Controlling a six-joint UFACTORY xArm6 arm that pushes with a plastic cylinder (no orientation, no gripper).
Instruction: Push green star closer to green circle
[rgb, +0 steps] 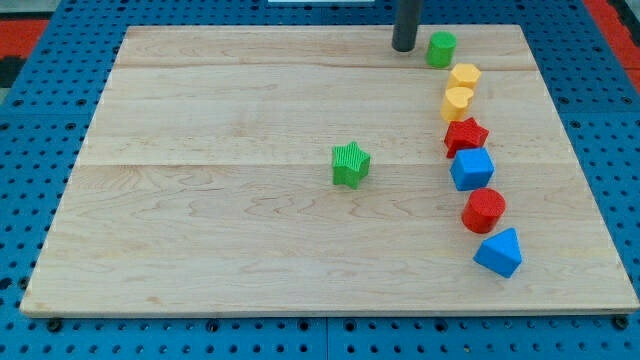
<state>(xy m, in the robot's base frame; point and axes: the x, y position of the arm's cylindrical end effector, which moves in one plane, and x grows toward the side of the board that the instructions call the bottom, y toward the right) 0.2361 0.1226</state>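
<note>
The green star (350, 165) lies near the middle of the wooden board (200, 200). The green circle (441, 48) stands near the view's top right. My tip (404, 46) rests on the board just left of the green circle, a small gap between them. The tip is far above and to the right of the green star.
A column of blocks runs down the view's right below the green circle: a yellow block (464, 76), a yellow block (457, 103), a red star (465, 135), a blue block (471, 168), a red cylinder (484, 210), and a blue triangle (499, 252). Blue pegboard surrounds the board.
</note>
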